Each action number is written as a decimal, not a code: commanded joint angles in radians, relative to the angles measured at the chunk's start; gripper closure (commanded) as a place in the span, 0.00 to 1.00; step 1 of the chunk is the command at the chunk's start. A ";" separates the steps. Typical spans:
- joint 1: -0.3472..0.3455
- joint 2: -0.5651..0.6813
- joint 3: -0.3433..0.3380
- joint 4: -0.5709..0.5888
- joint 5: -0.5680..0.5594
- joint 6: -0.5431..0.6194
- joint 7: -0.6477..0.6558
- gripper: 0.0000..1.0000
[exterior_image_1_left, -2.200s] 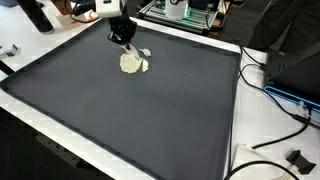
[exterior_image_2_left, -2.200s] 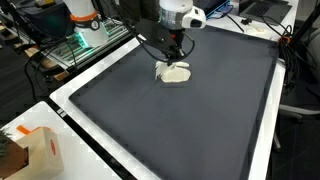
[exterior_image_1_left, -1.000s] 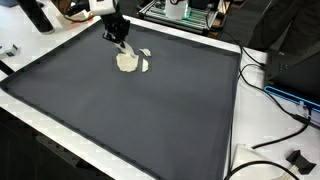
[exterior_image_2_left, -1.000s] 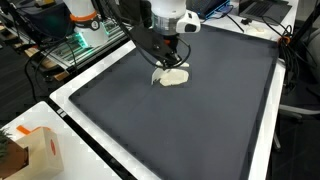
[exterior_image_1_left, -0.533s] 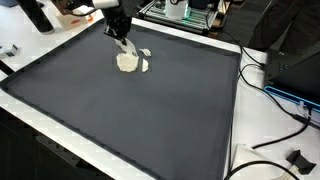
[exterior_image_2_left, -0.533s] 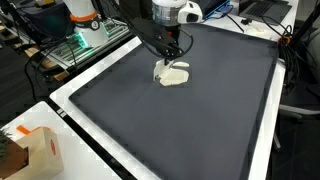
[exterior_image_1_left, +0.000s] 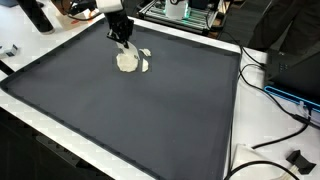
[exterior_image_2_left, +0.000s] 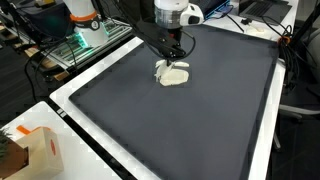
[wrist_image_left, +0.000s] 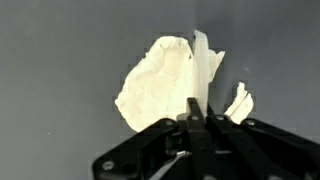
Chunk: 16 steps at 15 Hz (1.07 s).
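The tool (wrist_image_left: 197, 112) has its fingers pressed together, pinching a thin whitish scraper at the edge of the pale dough (wrist_image_left: 160, 85) in the wrist view. In an exterior view the dough (exterior_image_1_left: 129, 62) lies flattened toward 11 o'clock on the dark mat (exterior_image_1_left: 150, 110) covering the worktop. It looks soft, likely to sag when lifted. The standing scraper gives the best hold
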 joint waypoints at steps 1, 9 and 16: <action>-0.012 0.027 0.010 -0.006 0.041 0.024 -0.048 0.99; -0.007 0.019 -0.039 -0.034 -0.029 0.050 0.037 0.99; -0.030 0.032 -0.028 -0.036 0.023 0.083 -0.020 0.99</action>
